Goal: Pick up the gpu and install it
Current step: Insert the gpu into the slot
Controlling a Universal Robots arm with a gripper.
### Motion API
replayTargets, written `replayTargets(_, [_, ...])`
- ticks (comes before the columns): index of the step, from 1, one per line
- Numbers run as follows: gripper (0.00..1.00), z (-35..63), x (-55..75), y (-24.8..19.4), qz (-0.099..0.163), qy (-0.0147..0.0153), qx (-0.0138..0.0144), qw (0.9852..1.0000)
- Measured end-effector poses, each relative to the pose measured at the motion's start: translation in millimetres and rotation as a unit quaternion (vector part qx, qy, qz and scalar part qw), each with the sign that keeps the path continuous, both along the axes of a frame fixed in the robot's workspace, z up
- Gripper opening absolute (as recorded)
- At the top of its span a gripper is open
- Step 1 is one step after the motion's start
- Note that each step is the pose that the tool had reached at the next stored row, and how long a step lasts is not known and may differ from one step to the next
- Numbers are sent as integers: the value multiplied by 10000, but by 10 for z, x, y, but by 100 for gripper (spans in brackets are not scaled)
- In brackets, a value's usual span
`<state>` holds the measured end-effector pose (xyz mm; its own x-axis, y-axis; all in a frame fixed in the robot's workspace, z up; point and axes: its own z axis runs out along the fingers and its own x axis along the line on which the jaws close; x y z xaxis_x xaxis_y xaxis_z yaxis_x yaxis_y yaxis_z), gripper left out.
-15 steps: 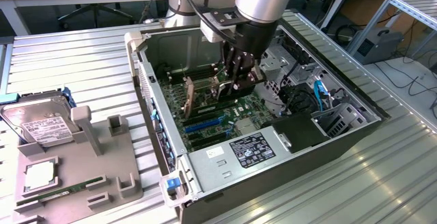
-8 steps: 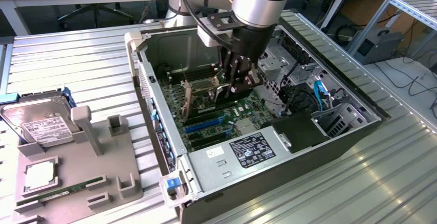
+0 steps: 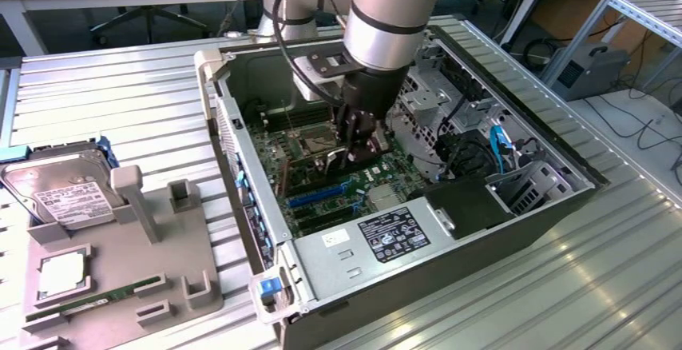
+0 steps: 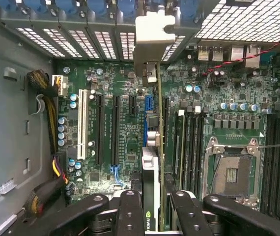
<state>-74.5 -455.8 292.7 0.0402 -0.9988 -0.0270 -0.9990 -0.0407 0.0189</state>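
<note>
Insertion step, exterior view's centre: the gpu (image 4: 151, 187), clamped edge-on in the pincer (image 4: 155, 216), is held at the motherboard (image 4: 115, 123) slots; exact edge-to-slot alignment is judged necessary.

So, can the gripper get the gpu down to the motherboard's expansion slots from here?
Probably yes. The case lies open on its side, the gripper holds the gpu edge-on over the expansion slots, and nothing shows between card and board.
</note>
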Motion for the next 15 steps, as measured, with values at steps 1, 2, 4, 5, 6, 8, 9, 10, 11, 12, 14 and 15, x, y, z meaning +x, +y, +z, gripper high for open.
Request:
replayTargets(1, [27, -80, -15, 0, 0, -1, 0, 10000])
replayTargets(2, [27, -129, -25, 0, 0, -2, 1, 10000])
replayTargets(4, [27, -160, -95, 0, 5, -41, 1, 10000])
replayTargets(5, [27, -172, -112, 1, 6, -70, 0, 10000])
replayTargets(6, [27, -172, -119, 2, 6, -71, 0, 10000])
replayTargets(8, [27, -173, -132, 2, 6, -71, 1, 10000])
replayTargets(9, [27, -172, -133, 2, 6, -71, 1, 10000])
replayTargets(10, [27, -172, -133, 2, 7, -71, 0, 10000])
replayTargets(11, [27, -173, -133, 2, 7, -71, 1, 10000])
replayTargets(12, [27, -172, -133, 2, 6, -71, 1, 10000])
replayTargets(14, [27, -172, -134, 2, 6, -71, 1, 10000])
replayTargets(15, [27, -173, -133, 2, 7, -71, 1, 10000])
